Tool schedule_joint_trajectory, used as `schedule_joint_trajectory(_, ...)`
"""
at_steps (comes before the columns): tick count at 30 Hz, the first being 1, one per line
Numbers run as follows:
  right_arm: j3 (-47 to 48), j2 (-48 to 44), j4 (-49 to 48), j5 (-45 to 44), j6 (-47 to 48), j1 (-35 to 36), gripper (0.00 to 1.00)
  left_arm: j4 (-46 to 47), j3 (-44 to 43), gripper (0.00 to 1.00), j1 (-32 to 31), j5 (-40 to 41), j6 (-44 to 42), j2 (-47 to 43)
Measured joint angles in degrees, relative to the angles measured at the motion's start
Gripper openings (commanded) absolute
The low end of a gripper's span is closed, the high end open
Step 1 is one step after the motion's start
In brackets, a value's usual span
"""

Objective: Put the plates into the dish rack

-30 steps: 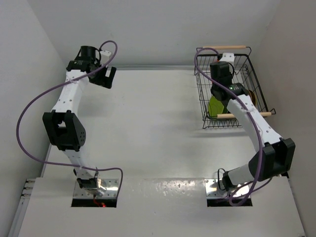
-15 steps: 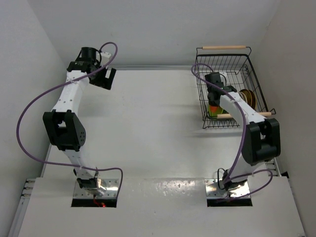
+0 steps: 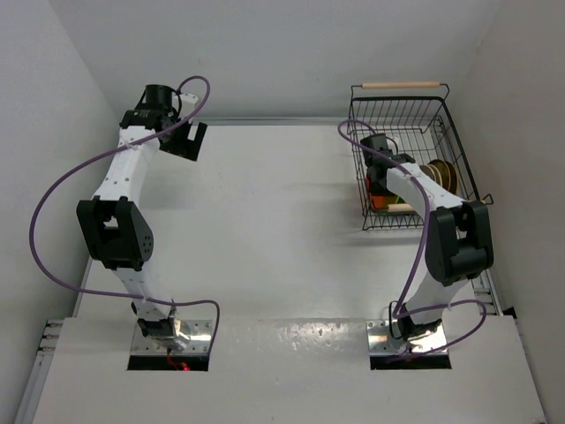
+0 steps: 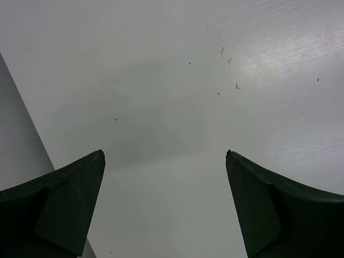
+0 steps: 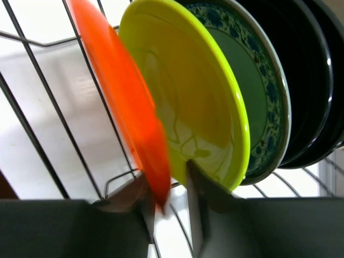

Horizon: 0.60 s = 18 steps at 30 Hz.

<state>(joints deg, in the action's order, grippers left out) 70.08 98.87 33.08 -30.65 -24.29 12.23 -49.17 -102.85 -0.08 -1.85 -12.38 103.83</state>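
My right gripper is low inside the dish rack, a black wire basket at the back right. The orange plate stands on edge with its lower rim between my fingers. It rests against the left finger, with a gap to the right finger, and it looks blurred. Behind it stand the lime green plate, a blue-patterned plate and black plates. From above, orange shows under my right gripper, and mustard plates stand further right. My left gripper is open and empty.
The rack has a wooden handle at the back and another at the front, close to my right wrist. Rack wires run close on the left of my right fingers. The left wrist view shows only bare white table.
My right arm has come down and forward into the rack's front left part. The orange plate now stands in front of the lime green one. The left arm has not moved.
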Motion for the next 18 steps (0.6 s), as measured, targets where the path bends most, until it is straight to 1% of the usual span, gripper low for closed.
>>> schedule_joint_trajectory(2, 0.0, 0.0, 0.42, -0.07, 0.33, 0.0, 0.31, 0.0, 0.0, 0.99, 0.0, 0.0, 0.0, 0.0)
schedule_joint_trajectory(4, 0.0, -0.11, 0.44, -0.2, 0.9, 0.0, 0.37, 0.0, 0.0, 0.99, 0.0, 0.02, 0.0, 0.0)
schedule_joint_trajectory(6, 0.0, -0.59, 0.46, -0.24, 1.81, 0.0, 0.45, 0.0, 0.09, 0.99, 0.0, 0.02, 0.0, 0.0)
schedule_joint_trajectory(9, 0.24, -2.45, 0.61, -0.22, 3.34, 0.0, 0.52, 0.0, 0.2, 0.99, 0.0, 0.02, -0.02, 0.0)
schedule_joint_trajectory(10, 0.57, -3.32, 0.74, -0.24, 3.82, 0.0, 0.6, 0.02, 0.24, 0.99, 0.0, 0.04, -0.07, 0.0)
schedule_joint_trajectory(12, 1.88, -5.33, 1.46, -0.24, 4.85, 0.0, 0.71, 0.02, 0.37, 0.99, 0.0, 0.04, -0.22, 0.0)
schedule_joint_trajectory(13, 2.86, -6.71, 1.73, -0.24, 5.4, 0.0, 0.8, 0.0, 0.39, 0.99, 0.0, 0.04, -0.24, 0.0)
schedule_joint_trajectory(15, 4.13, -10.21, 1.66, 0.22, 6.45, 0.0, 0.91, 0.0, 0.39, 0.99, 0.0, 0.22, -0.31, 0.0)
schedule_joint_trajectory(16, 4.44, -12.31, 1.55, 0.76, 6.82, -0.07, 1.0, 0.0, 0.39, 0.99, 0.0, 0.24, -0.39, 0.02)
schedule_joint_trajectory(18, 4.46, -17.73, 1.31, 2.27, 7.21, -0.35, 1.0, 0.02, 0.39, 0.99, 0.0, 0.37, -0.44, 0.0)
